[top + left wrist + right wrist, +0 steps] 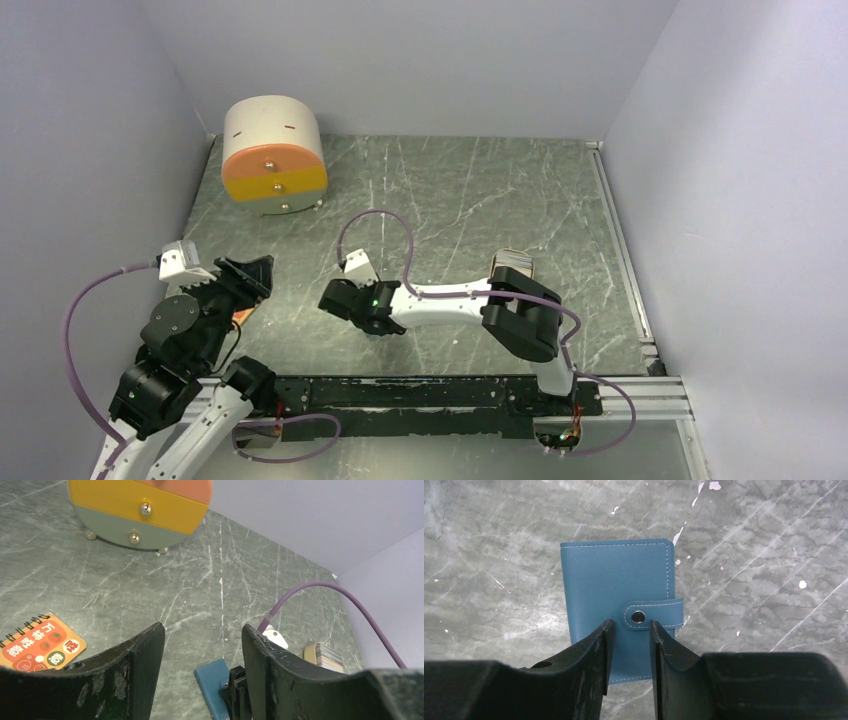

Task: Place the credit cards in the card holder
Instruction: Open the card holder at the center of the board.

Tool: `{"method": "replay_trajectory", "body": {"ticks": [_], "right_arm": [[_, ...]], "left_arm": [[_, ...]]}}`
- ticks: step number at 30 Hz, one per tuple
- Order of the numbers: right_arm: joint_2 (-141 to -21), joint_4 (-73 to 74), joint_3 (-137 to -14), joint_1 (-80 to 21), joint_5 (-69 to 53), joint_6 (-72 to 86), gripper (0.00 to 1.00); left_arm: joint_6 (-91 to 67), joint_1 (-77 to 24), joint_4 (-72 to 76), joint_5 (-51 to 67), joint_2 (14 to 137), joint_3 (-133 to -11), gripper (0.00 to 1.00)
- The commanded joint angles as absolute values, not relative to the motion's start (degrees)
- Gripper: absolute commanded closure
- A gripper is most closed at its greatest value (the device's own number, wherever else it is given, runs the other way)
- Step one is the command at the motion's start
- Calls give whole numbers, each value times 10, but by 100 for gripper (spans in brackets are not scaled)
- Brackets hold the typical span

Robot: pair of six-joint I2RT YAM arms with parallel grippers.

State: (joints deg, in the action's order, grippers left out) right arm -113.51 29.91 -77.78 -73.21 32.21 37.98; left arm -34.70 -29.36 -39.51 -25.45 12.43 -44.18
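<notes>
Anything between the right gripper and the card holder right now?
Nothing visible. The right gripper is directly over the card holder, jaws slightly apart by its snap tab. The tab is fastened, so the holder is shut.

Your left gripper [255, 280] has two broad, curved black fingers [145, 660] with inner edges scuffed pale grey. Just behind that claw sits a white camera block [180, 260] with a purple cable [85, 300] leaving it. Further back, the left arm [170, 340] is black with round joint housings. Your right gripper [328, 298] has the same scratched black fingers [591, 670]. Behind its claw you see a green light [375, 297], a white link [445, 297], a black joint block [520, 322] and another purple lead [380, 225].
</notes>
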Motion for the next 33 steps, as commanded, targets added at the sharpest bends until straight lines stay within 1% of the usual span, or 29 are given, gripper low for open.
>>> {"method": "replay_trajectory", "body": {"ticks": [1,5,11,17,19,21,23,25,28,33], "right_arm": [[-1125,304,-787,-729,342,368,64],[-1107,289,-786,-728,331,356,63],[-1147,291,-786,-720,323,359,63],[-1158,284,-766,-719,323,365,65],[-1158,276,-759,-717,320,361,70],[-1155,262,-748,-712,315,359,78],[-1151,248,-734,-704,308,359,88],[-1142,239,-722,-698,306,360,100],[-1108,215,-702,-695,301,359,100],[-1020,131,-641,-682,246,364,100]], "left_arm": [[-338,-296,-394,-260,130,-436,37],[-339,-296,-394,-260,135,-436,37],[-338,-296,-396,-260,137,-436,37],[-337,-296,-395,-260,142,-435,37],[-337,-296,-394,-259,149,-435,37],[-341,-296,-395,-258,156,-436,37],[-346,-296,-397,-256,164,-436,37],[-358,-296,-402,-257,174,-437,38],[-403,-296,-413,-244,196,-435,38],[-463,-296,-359,-109,229,-380,44]]}}
